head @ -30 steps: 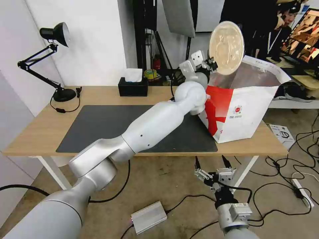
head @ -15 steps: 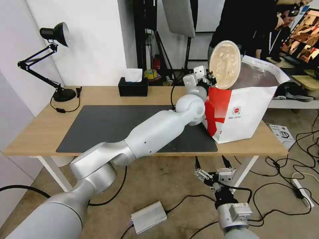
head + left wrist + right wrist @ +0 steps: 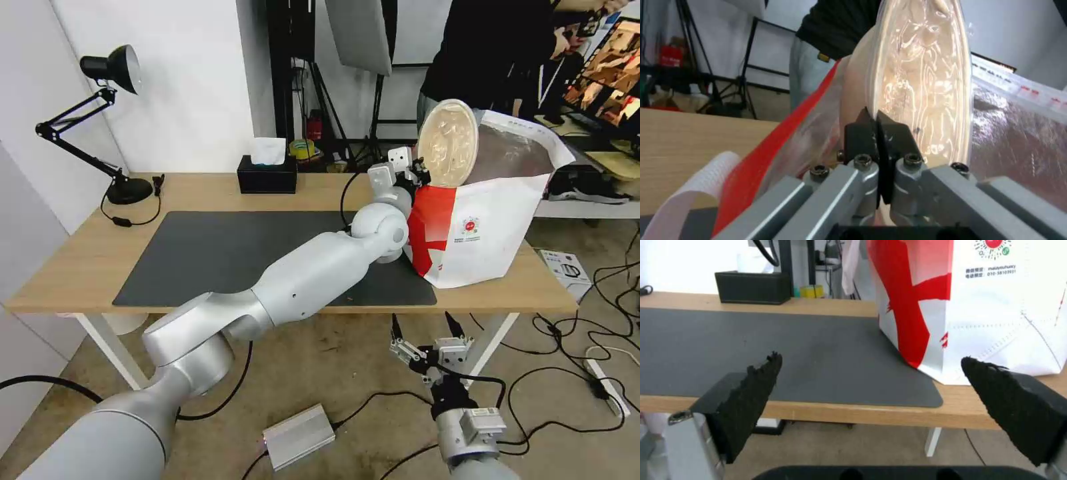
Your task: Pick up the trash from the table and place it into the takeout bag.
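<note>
Step in hand: I was putting the shallow beige bowl (image 3: 447,142) into the takeout bag (image 3: 483,227); judging by the bare dark grey mat (image 3: 220,253), this looked like the last piece of trash.
Left gripper (image 3: 419,175): its jaws were pinched narrow on the bowl's rim, the black pads (image 3: 862,133) pressed to either side of it.
Bowl: it stood on edge, tilted nearly upright, at the bag's near lip, its lower part just inside the silver foil lining (image 3: 1018,126) and its upper part above the opening.
Bag: it stood on the tabletop (image 3: 87,260) near the right end, partly on the mat, its mouth open.
Next move: I judged the bowl was low enough for me to let go right away.
Right gripper (image 3: 427,333): it hung idle in front of the tabletop's front edge, jaws spread wide, holding nothing.
</note>
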Robot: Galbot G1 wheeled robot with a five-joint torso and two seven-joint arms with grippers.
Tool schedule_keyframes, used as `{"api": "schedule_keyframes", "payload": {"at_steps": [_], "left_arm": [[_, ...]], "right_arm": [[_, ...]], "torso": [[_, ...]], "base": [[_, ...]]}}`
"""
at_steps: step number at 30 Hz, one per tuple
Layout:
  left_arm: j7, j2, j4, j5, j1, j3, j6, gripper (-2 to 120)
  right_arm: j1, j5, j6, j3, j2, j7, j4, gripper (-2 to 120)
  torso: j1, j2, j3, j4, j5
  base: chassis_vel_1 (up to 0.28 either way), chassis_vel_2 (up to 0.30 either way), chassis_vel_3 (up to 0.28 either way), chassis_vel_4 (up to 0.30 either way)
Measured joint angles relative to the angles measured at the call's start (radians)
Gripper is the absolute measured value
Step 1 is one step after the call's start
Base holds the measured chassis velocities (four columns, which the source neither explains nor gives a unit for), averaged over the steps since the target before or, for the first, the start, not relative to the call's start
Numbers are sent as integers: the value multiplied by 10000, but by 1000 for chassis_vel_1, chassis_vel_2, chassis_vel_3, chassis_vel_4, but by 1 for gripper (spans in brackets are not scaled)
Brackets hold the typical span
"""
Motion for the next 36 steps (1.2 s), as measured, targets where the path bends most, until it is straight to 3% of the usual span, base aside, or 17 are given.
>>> {"api": "schedule_keyframes", "payload": {"at_steps": [9, 30, 36], "left_arm": [[344, 49, -75, 318, -225, 307, -137, 3], [356, -4, -34, 962, -664, 537, -163, 82], [186, 75, -262, 1004, -694, 430, -224, 99]], "right_arm": [[0, 0, 0, 0, 0, 0, 0, 100], [1, 0, 0, 0, 0, 0, 0, 100], [0, 0, 0, 0, 0, 0, 0, 100]], "torso": [[0, 0, 0, -1, 1], [1, 0, 0, -1, 1], [0, 0, 1, -2, 1]], "base": [[0, 0, 0, 0], [0, 0, 0, 0], [0, 0, 0, 0]]}}
